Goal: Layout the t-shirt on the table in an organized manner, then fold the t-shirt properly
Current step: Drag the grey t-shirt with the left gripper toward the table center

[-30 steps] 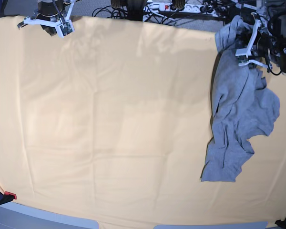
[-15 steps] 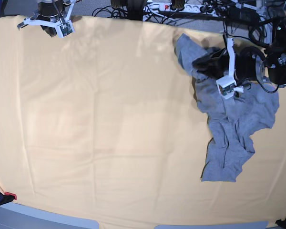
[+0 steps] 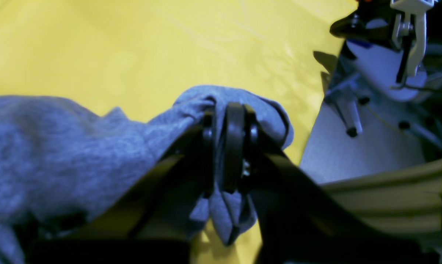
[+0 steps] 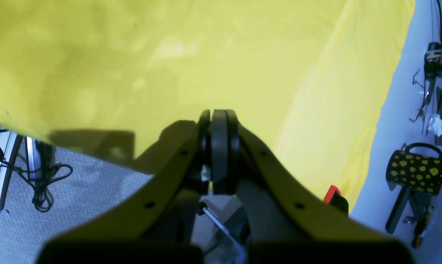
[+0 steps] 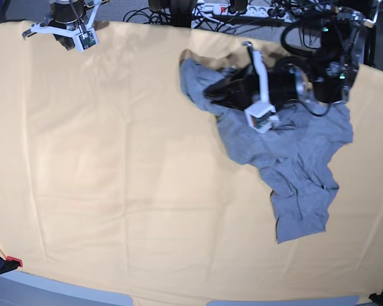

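The grey t-shirt [image 5: 293,159] lies crumpled on the right half of the table [image 5: 115,159], running diagonally from the far middle down to the near right. My left gripper [image 5: 209,93] is shut on the shirt's far-left bunch, held high over the yellow cloth. In the left wrist view its pads [image 3: 234,146] pinch a fold of the t-shirt [image 3: 59,146] above the table [image 3: 132,44]. No lettering shows. My right gripper [image 5: 67,39] hangs at the table's far-left edge. It is shut with nothing in it [image 4: 219,121], partly over the table [image 4: 206,55].
Cables and a power strip [image 5: 217,9] lie behind the far edge. A black and red clamp [image 5: 3,262] grips the near-left corner. A black mug with yellow spots [image 4: 415,170] stands on the floor beside the table. Grey carpet [image 4: 96,183] lies below the right gripper.
My left gripper has pulled the shirt's upper end leftward along the far side, from the right edge to the middle. The shirt's body has slid left after it. The right arm has stayed still.
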{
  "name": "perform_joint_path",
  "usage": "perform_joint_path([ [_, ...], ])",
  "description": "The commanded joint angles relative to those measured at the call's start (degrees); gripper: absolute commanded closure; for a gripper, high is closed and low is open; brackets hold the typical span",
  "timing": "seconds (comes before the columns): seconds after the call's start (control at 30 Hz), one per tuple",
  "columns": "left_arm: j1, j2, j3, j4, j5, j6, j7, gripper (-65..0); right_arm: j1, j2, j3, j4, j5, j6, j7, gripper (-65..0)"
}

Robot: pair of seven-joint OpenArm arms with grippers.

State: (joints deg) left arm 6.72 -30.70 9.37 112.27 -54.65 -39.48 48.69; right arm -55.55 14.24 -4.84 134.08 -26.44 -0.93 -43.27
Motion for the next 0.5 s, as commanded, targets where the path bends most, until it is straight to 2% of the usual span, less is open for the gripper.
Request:
perform_joint_path([
  [0.0,-1.27,0.68,2.05,-0.15,0.61,-0.52,-2.56,0.0,-0.70,0.20,0.11,0.92,-0.66,-0.59,0.61,0.0],
  [0.13,-4.81,5.05,9.31,-4.55,7.76,-0.52,-4.79,0.0,-0.85,0.17,0.11,0.92,-0.66,-0.59,0.59,0.0],
  [0.27,-7.32,9.38,13.20,-8.92,7.61,-0.52,-4.79,0.0,-1.01,0.20,0.11,0.92,-0.66,-0.59,0.61,0.0],
  [0.47,-7.54,15.02,13.86,-9.33,7.21,-0.52,-4.76,0.0,-1.16,0.20,0.11,0.92,-0.66,-0.59,0.39,0.0],
])
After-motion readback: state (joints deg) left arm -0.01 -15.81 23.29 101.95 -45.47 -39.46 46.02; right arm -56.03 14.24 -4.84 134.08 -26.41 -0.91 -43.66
